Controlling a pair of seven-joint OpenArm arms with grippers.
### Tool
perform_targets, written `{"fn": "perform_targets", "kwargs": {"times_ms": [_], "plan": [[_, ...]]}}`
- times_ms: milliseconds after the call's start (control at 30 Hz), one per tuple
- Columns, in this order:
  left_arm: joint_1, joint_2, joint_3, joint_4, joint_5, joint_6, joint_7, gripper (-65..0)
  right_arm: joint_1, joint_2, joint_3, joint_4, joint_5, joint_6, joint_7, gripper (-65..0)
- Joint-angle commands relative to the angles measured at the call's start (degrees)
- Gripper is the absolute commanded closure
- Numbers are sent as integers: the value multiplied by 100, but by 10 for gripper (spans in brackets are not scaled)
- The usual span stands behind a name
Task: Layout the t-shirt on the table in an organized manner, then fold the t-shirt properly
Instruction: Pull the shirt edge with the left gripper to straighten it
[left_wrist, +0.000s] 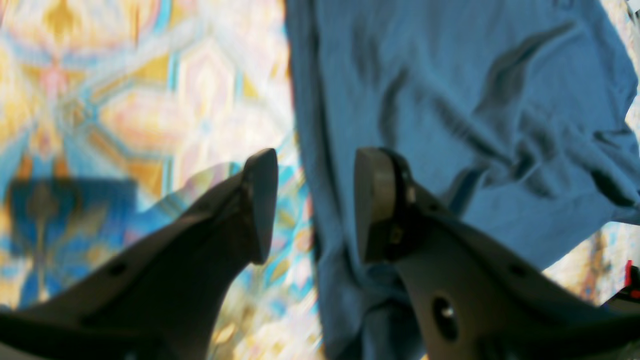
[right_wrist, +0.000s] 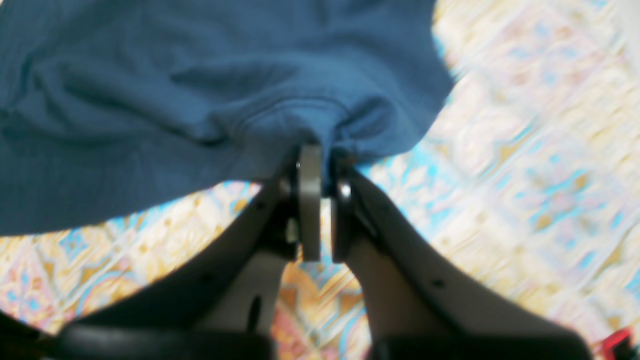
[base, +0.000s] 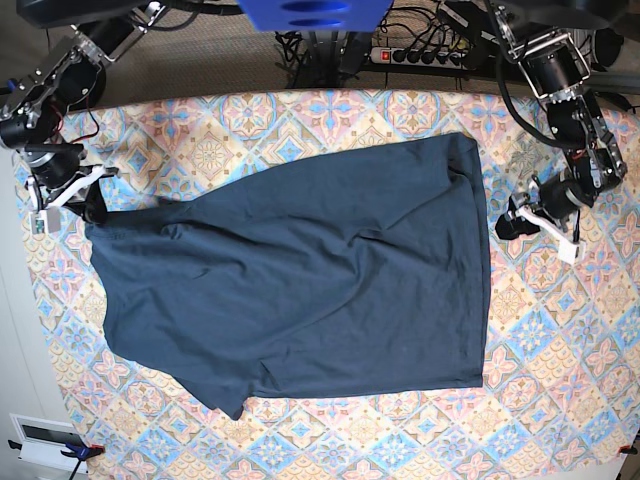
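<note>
Patterned table, right claw pinching the t-shirt edge, left claw open beside it: I'd pull slowly outward to flatten wrinkles.

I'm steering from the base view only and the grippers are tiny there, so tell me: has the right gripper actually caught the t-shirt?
Observer: Yes. The right gripper is shut on a bunched edge of the t-shirt.
Operator: And the left one?
Observer: The left gripper is open and holds nothing; the shirt's edge lies below the gap between its fingers.
Operator: Is that side lifted?
Observer: No, it lies on the table. The cloth there looks slack, with creases, over the patterned table.
</note>
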Motion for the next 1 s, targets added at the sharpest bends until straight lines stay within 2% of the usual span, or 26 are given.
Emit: {"fn": "perform_targets", "kwargs": {"times_ms": [0,167,333,533,667,800,967], "plan": [[28,-124,-24,90,-90,-45,-60,-253,52,121,22,93,108,12,131,-4],[266,-485,653,99,-134,-54,-69,-257,87,121,-4,75,108,12,140,-4],[257,-538,1101,99,-583,-63,-42,-261,96,112,-22,-57,99,12,140,-3],[257,-634,1716,99,-829,-54,-69,-383,96,112,-22,-83,99,12,140,-3],[239,-608,1787,82,-829,-45,-86,-410,96,112,-22,-83,99,12,140,-3],[116,-371,1795,46,-776,-45,-412,-410,96,112,-22,-83,99,12,140,-3],[-183,-28,1795,-288,-363,-45,-403,-410,96,103,-22,-83,99,12,140,-3]]}}
